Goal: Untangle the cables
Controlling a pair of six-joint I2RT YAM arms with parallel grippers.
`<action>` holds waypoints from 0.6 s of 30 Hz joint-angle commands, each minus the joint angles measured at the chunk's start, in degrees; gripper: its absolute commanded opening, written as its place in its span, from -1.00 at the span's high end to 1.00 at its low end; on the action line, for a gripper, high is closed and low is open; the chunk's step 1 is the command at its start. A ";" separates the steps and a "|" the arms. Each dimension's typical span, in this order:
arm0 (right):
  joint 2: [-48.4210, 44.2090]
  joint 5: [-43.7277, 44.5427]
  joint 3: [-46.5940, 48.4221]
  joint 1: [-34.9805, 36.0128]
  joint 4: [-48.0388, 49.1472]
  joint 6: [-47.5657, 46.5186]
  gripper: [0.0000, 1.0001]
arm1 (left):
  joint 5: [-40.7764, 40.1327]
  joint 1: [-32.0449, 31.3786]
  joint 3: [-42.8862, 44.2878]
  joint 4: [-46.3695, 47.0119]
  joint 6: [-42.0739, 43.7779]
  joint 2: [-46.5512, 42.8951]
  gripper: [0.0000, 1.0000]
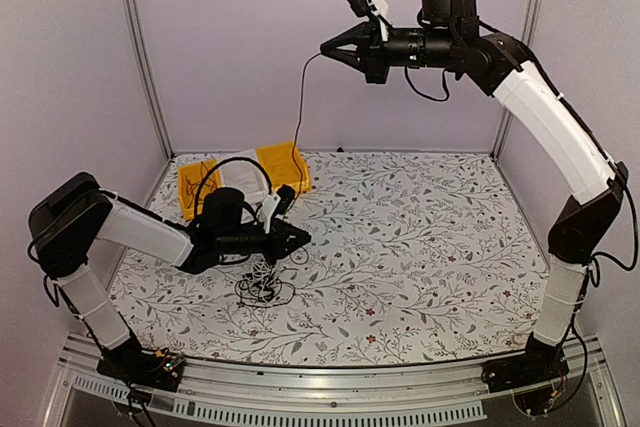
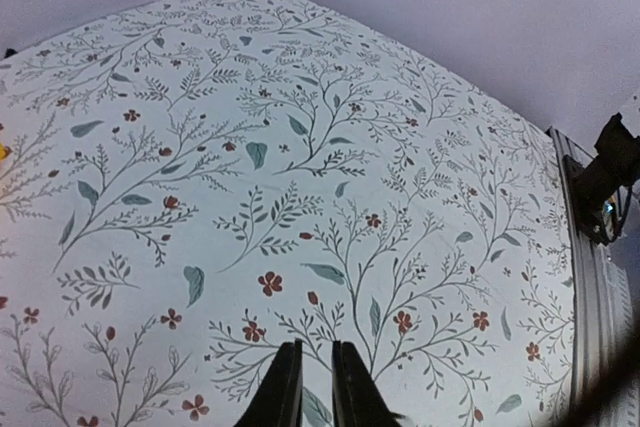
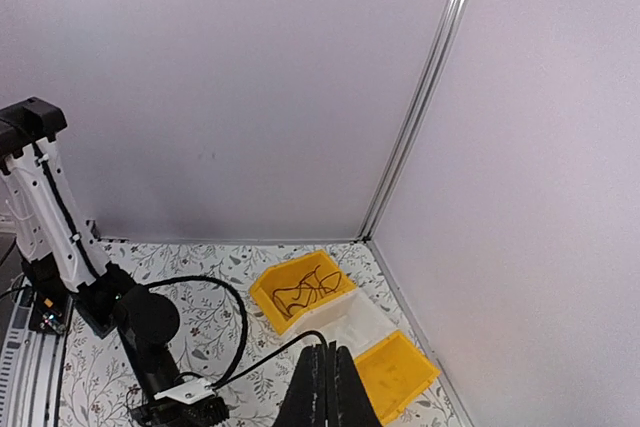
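I am holding my right claw [image 1: 326, 47] high over the far side of the table [image 1: 430, 247], its jaws pinched tight on one thin black cable [image 1: 299, 107], which is hanging from the tips in a long line down toward the yellow bin [image 1: 285, 159] at the far left. Below that I am losing its lower end around my left arm [image 1: 140, 232], so I cannot tell whether it is ending by the bin or running on to the tangle [image 1: 265, 289] — the small heap of thin cords lying on the table at the near left, just beside and below my left claw [image 1: 302, 240]. More black cords [image 3: 303, 289] are lying in the other yellow bin [image 3: 266, 312], further left. My left claw is sitting low over the table with its jaws narrow, a slim gap between them. In its own wrist view nothing is showing in that gap but the table's flowered surface, so I cannot tell whether it is catching any cord. What is worrying me: if the hanging cable is looped through the heap, raising it more could drag the whole knot up and tighten it instead of freeing one strand. I am pinching a very thin cord, so a snag — on a bin's rim, or on the thick wiring [image 1: 232, 159] of my left arm — could pull it out of my jaws. And my left claw, if it closes this low, may be gripping nothing at all.
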 commanded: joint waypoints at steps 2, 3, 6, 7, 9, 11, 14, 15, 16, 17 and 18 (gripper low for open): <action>-5.41 10.96 3.93 -3.09 14.15 2.35 1.00 | -0.41 -0.26 -4.88 5.90 -1.56 2.30 0.81; -5.65 12.14 5.14 -3.76 15.51 2.13 1.00 | -0.54 -0.17 -5.45 5.91 -1.78 2.83 0.84; -5.72 14.91 8.11 -5.40 19.41 1.08 1.00 | -1.17 -0.08 -7.05 5.50 -2.49 4.67 0.86; -6.04 15.43 8.39 -5.77 20.77 0.51 1.00 | -1.68 -0.08 -7.66 5.68 -2.92 5.51 0.86; -6.80 16.52 8.44 -6.14 23.31 -0.76 1.00 | -2.22 -0.08 -8.83 6.24 -3.61 6.50 0.87; -7.68 17.43 8.53 -6.60 26.21 -2.16 1.00 | -2.82 -0.07 -9.89 6.41 -4.35 7.32 0.88; -8.50 18.80 9.43 -7.65 29.48 -3.82 1.00 | -3.67 -0.08 -11.52 6.33 -5.16 7.86 0.88; -8.63 19.30 9.94 -7.90 30.46 -4.34 1.00 | -4.11 -0.08 -11.94 5.73 -5.27 7.86 0.86; -8.72 19.77 10.28 -8.04 31.51 -5.00 1.00 | -4.74 -0.08 -12.22 4.81 -5.25 7.79 0.84; -8.87 20.33 10.55 -8.23 32.60 -5.58 1.00 | -5.66 -0.08 -12.40 3.31 -4.95 7.59 0.78; -8.91 20.99 10.90 -8.47 33.46 -5.85 1.00 | -6.53 -0.11 -12.71 1.69 -4.63 7.15 0.76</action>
